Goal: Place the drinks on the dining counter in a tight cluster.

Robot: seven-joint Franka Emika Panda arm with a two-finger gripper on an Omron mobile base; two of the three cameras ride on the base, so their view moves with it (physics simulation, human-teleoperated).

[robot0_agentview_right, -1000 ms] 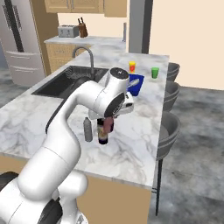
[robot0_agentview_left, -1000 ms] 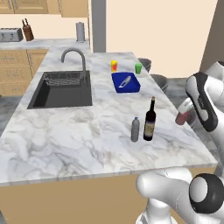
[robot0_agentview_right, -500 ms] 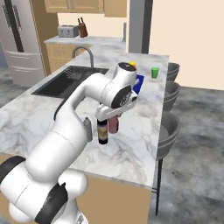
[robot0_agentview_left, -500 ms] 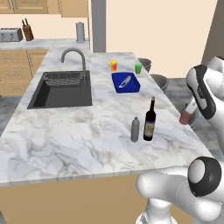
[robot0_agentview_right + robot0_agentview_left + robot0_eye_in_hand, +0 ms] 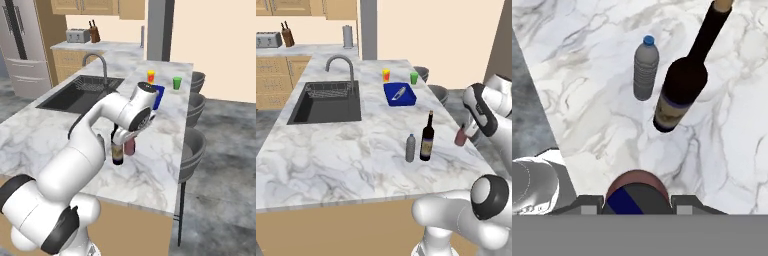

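Hand view has the gripper (image 5: pixel 637 200) clamped on the reddish bottle (image 5: pixel 636 192) above the dining counter's (image 5: pixel 331 160) right edge; descending carelessly could topple the nearby wine bottle (image 5: pixel 682 85).

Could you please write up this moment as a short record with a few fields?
setting: marble dining counter with a black sink
gripper: shut on the small reddish bottle, held just above the counter near its right edge
standing drinks: wine bottle and grey bottle, upright, close side by side
other items: yellow cup, green cup, blue tray
task state: reddish bottle not yet set down by the other two
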